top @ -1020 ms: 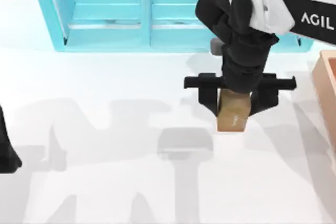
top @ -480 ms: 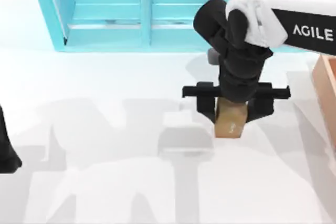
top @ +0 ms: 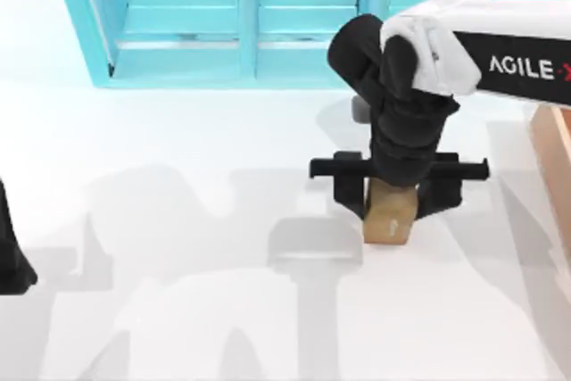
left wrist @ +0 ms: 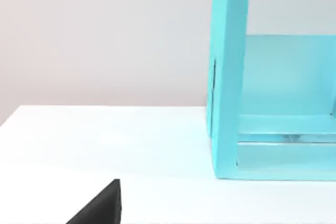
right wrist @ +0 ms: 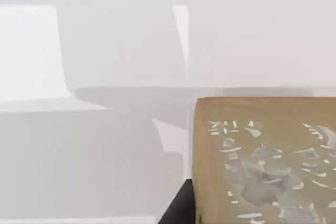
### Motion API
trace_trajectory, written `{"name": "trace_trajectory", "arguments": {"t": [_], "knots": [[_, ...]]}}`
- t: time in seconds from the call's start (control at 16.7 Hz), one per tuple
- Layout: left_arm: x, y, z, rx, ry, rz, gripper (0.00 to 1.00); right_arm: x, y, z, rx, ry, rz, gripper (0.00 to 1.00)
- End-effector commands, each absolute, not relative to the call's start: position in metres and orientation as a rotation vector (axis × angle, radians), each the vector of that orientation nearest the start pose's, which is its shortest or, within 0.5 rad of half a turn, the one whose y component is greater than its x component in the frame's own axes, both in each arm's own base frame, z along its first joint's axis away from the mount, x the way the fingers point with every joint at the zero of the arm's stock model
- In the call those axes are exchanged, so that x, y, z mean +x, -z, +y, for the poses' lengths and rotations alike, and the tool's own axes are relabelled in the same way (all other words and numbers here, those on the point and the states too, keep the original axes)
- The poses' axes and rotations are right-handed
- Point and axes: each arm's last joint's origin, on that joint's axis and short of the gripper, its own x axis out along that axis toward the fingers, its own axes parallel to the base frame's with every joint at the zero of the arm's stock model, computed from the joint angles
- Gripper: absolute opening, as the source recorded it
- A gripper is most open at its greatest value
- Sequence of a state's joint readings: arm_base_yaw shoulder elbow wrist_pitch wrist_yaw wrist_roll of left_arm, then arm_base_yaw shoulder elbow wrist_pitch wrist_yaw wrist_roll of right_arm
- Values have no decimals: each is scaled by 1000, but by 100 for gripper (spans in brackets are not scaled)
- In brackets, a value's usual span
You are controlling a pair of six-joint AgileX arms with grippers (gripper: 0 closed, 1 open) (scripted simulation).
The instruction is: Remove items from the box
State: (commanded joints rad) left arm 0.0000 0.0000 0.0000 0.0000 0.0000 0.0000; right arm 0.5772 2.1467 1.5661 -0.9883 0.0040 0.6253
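My right gripper [top: 393,205] hangs over the middle-right of the table, shut on a small tan-brown block [top: 387,220] that shows between its black fingers. In the right wrist view the block [right wrist: 262,161] is close up, with white flecks on its face and a black finger [right wrist: 178,208] beside it. The light orange-tan box [top: 553,144] is cut off by the right edge of the top view, and its inside is hidden. My left arm [top: 11,256] is parked at the table's left edge.
A large turquoise shelf unit [top: 241,20] stands along the back of the table, and its end wall [left wrist: 228,77] shows in the left wrist view. White tabletop stretches between the two arms, crossed by grey shadows.
My right gripper has carried the block slightly left and toward the table's front. The left arm has not moved.
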Motion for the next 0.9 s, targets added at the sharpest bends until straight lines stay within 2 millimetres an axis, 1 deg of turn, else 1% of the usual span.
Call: {"name": "trace_trajectory", "arguments": {"t": [0.66, 0.72, 0.9], "knots": [[106, -160, -1, 0, 0, 0, 100, 339, -138, 226, 31, 31, 1568, 98], [106, -160, -1, 0, 0, 0, 100, 339, -138, 226, 31, 31, 1568, 100], [106, -160, -1, 0, 0, 0, 100, 339, -138, 226, 31, 31, 1568, 100]]}}
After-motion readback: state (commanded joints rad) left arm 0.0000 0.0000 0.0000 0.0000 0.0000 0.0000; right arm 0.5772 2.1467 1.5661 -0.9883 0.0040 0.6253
